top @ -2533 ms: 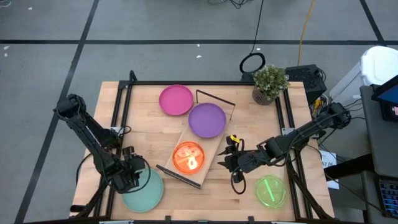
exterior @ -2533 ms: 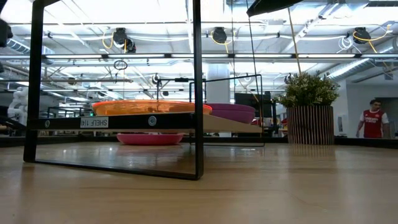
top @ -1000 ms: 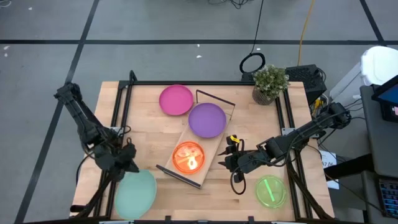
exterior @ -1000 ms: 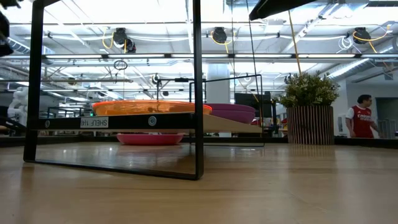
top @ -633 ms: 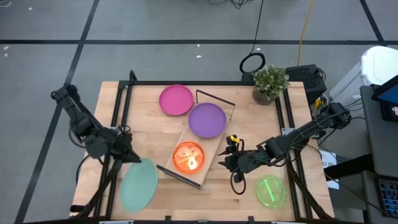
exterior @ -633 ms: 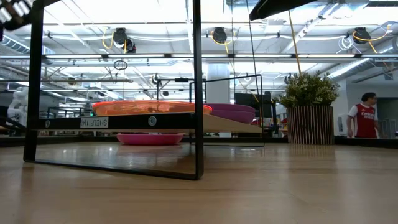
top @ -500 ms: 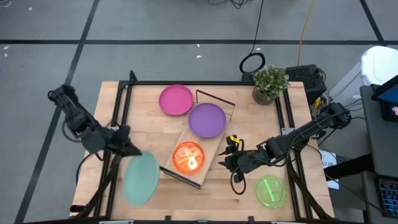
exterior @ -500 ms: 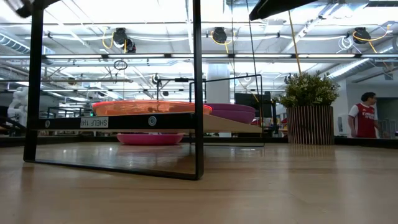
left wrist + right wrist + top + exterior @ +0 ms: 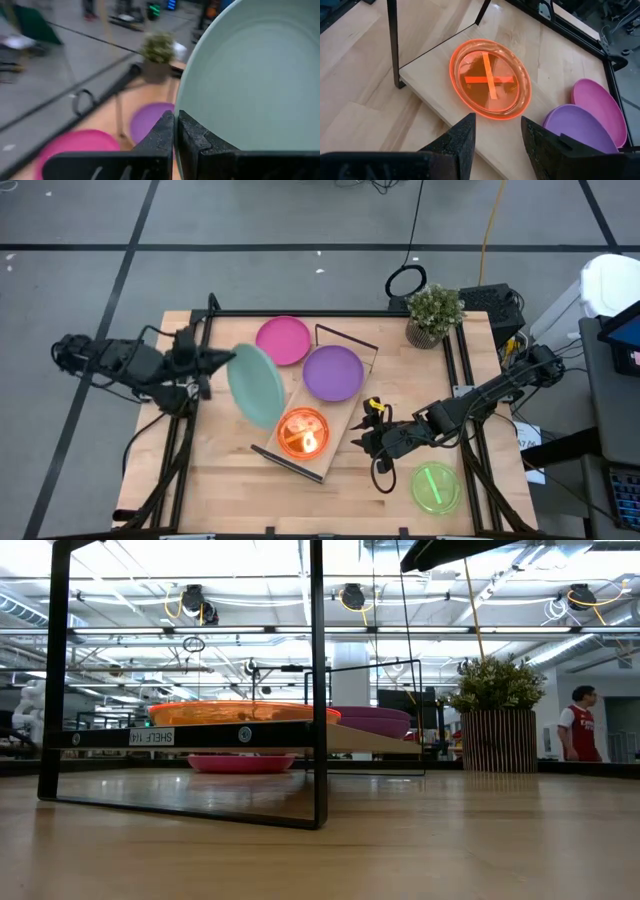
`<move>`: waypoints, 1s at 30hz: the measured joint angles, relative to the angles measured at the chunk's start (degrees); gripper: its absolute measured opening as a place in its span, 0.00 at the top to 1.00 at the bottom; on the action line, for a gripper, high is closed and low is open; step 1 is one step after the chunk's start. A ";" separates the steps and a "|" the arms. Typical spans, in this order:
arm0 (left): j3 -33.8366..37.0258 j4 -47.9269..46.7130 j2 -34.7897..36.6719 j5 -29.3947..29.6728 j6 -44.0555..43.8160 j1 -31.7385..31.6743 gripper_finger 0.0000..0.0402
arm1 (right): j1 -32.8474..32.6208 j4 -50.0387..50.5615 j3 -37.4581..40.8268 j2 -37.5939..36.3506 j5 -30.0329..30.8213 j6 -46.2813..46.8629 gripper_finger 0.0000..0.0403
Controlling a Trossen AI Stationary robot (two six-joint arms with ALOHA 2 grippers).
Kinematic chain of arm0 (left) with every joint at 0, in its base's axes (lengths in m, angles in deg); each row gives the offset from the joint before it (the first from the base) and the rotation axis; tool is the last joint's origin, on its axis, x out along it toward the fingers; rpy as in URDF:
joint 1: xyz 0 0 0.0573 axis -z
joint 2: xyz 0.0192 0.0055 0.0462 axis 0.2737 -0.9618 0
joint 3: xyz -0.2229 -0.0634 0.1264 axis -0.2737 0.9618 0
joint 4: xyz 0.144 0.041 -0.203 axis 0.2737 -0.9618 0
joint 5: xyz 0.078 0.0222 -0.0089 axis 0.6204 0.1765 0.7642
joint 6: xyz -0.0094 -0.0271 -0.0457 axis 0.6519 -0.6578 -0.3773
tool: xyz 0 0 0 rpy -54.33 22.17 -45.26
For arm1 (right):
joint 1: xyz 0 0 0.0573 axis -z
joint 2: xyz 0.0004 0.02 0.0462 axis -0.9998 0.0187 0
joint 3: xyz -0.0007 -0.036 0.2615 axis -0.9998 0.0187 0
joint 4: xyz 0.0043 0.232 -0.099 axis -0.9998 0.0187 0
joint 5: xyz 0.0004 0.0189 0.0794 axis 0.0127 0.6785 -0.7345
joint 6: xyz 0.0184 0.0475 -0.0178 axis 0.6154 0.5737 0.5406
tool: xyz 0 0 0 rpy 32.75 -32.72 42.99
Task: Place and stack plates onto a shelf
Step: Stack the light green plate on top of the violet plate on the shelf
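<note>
Swung up from the lower left of the high view, the left arm now reaches in level from the left edge, and its left gripper (image 9: 212, 362) carries the mint plate (image 9: 255, 385) tilted on edge, clear of the table (image 9: 230, 480) and hanging left of centre, overlapping the near-left edge of the shelf (image 9: 345, 412). Moments ago that plate lay flat at the table's lower left corner; now it is airborne and most of the way to the board. In the left wrist view the fingers (image 9: 162, 137) are clenched on the mint plate's rim, one on each face.

On the shelf, which runs diagonally through the middle, the purple plate (image 9: 333, 372) sits at the upper end and the orange plate (image 9: 303, 432) at the lower end; neither has moved. The magenta plate (image 9: 284, 340) remains on the table, at upper centre beside the shelf. The lime plate (image 9: 435, 486) stays at lower right.

The right gripper (image 9: 366, 436) has not shifted: it hovers right of the shelf, fingers (image 9: 461, 139) spread apart and empty, looking down on the orange plate.

By my reading, the mint plate is in transit for stacking, probably onto the purple one, and must be levelled before release.
</note>
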 joint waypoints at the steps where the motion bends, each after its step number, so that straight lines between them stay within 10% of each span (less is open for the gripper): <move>1: 0.00 0.84 -0.51 -0.01 1.18 -2.16 0.98 | 0.00 -0.02 0.00 0.00 0.00 -0.36 0.65; 16: -0.01 16.91 -22.12 -20.20 12.31 -29.98 0.98 | 0.00 3.02 0.00 0.00 0.00 1.13 0.65; 30: 0.00 26.99 -38.48 -24.24 10.10 -36.24 0.98 | -2.62 6.78 0.00 0.00 0.28 6.72 0.65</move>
